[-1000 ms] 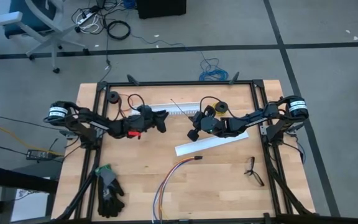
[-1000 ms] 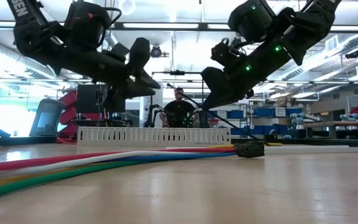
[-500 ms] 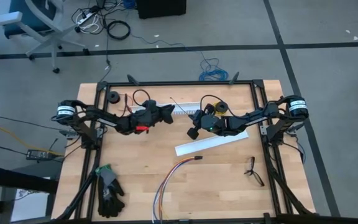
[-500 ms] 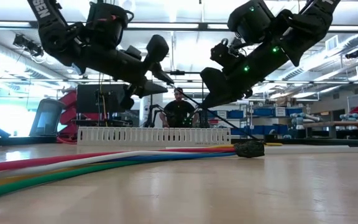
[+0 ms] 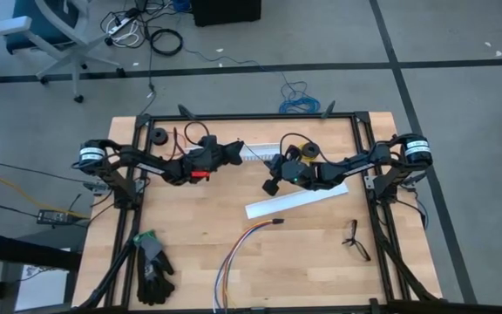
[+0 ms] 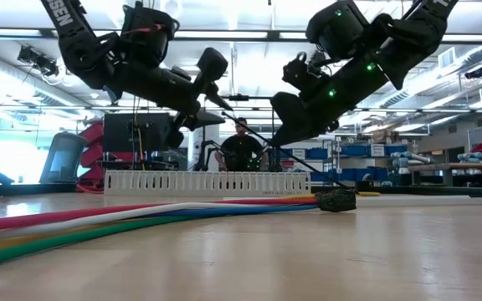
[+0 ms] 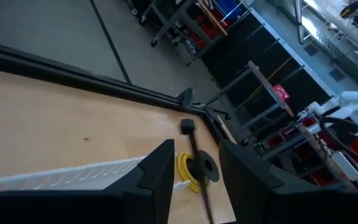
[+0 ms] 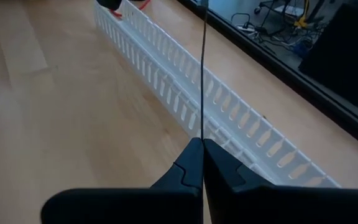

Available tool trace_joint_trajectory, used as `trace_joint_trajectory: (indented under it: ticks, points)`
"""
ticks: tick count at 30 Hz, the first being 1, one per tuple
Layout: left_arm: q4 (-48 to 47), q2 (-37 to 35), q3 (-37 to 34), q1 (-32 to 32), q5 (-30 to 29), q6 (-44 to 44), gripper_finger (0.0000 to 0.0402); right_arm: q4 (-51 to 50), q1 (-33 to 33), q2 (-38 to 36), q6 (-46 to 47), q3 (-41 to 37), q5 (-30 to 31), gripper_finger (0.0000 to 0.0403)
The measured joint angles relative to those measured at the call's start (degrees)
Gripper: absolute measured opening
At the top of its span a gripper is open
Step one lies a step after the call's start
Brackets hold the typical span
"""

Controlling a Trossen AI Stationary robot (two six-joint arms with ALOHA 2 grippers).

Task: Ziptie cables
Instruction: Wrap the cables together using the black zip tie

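Right wrist view: right hand (image 8: 202, 163) pinches the ziptie (image 8: 203, 74); left hand (image 7: 194, 171) is parted, holding nothing.

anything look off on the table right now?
Yes: the thin black plastic ziptie is pinched in the shut right gripper up in the air, while the loose multicoloured cables lie untouched at the table's near edge, apart from both arms. Nothing spilled or broken.

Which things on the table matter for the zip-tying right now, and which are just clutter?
In play:
- ziptie, pinched in the right gripper
- cables, lying near the front edge
- left gripper, open, raised near the ziptie's tip

Lying about:
- white slotted channels
- yellow wire spool
- gloves
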Motion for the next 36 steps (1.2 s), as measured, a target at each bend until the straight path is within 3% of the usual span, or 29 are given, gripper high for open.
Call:
trace_joint_trajectory:
  ticks: [15, 18, 25, 29, 36]
  points:
    - [-3.6, 6.1, 6.0, 0.0, 1.0, 1.4, 0.013, -0.6, -0.7, 0.0, 0.0, 0.0, 0.0, 0.0]
    - [-3.2, 6.1, 6.3, 0.0, 0.9, 3.2, 0.0108, -1.0, -0.7, 0.0, 0.0, 0.0, 0.0, 0.0]
    - [-1.8, 6.1, 6.3, 0.0, 3.1, 9.6, 0.001, -1.2, -0.7, 0.0, 0.1, 0.0, 0.0, 0.0]
    - [-1.8, 6.1, 6.3, 0.4, 7.0, 13.9, 0.0004, -1.3, -0.7, 0.0, 0.1, 0.0, 0.0, 0.0]
    - [-1.4, 6.1, 6.3, 3.3, 19.4, 19.4, 0.0002, -1.5, -0.4, 0.0, 0.3, 0.0, -1.7, 0.0009]
